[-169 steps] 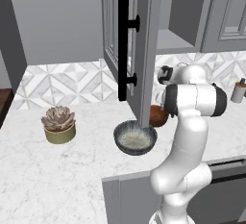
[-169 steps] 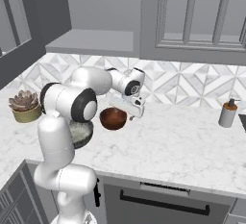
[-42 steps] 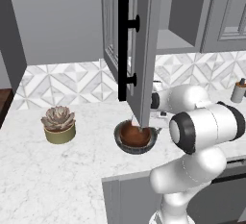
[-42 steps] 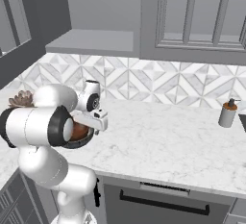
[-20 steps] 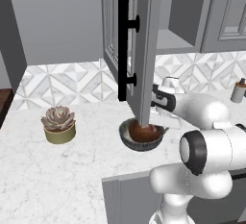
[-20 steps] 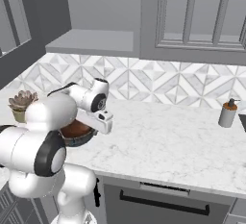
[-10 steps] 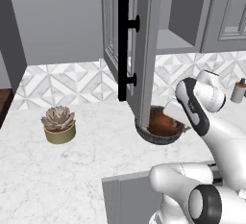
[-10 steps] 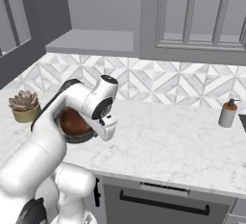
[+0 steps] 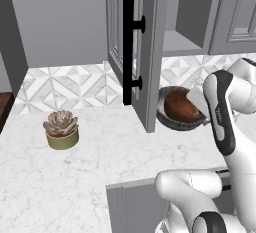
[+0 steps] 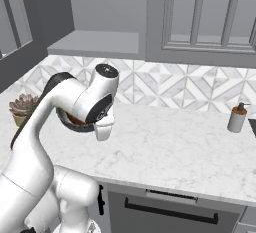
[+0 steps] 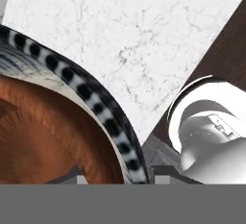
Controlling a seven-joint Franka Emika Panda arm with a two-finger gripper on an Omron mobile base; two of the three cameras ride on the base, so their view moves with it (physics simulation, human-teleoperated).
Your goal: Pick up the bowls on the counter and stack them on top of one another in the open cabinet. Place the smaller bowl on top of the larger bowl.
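While my gripper [image 11: 115,182] pinches the rim of the larger bowl [image 9: 172,122], the smaller bowl [image 9: 182,106] sits inside it, and both hang in the air above the counter [image 9: 100,162]. I think the shelf of the open cabinet [image 9: 177,42] is higher up and further back, so the bowls must go up and then in.

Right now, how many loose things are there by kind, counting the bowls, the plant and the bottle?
Bowls: 2, the larger bowl with the smaller bowl nested inside it
Potted succulents: 1, the succulent pot
Soap bottles: 1, the soap bottle
Total: 4
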